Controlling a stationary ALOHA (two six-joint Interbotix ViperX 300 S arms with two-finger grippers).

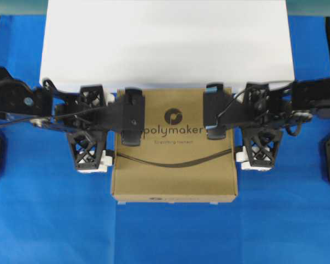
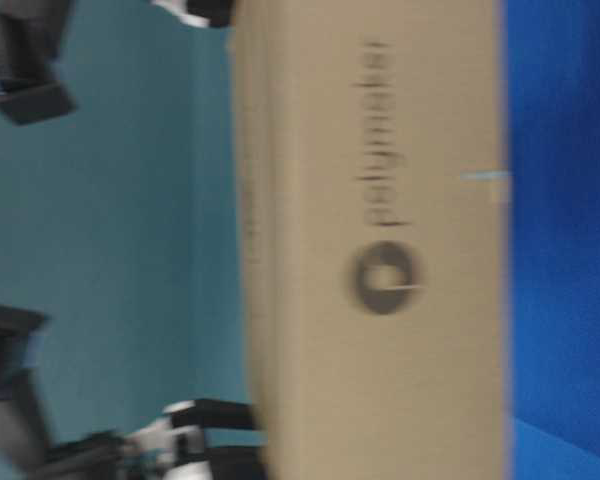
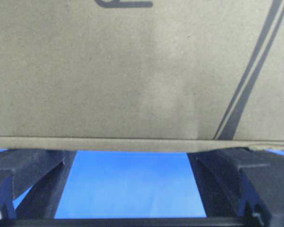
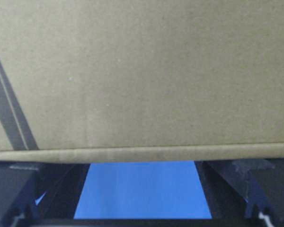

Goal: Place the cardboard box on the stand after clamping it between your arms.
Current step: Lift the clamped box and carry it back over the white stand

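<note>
Sitting between the two black robot arms, the flat square brown cardboard box (image 1: 174, 159) marked "polymaker" has its far edge right at the wide white stand (image 1: 167, 43). The left tool (image 1: 89, 127) is at the box's left side and the right tool (image 1: 258, 125) is at its right side. Both tools have their jaws spread wide open, and nothing sits between the fingers. In the wrist views the fingers (image 3: 28, 165) reach under the box's edge, with the blue table cover (image 1: 49, 220) showing below. The low side view is too blurry to tell whether the box touches the table.
</note>
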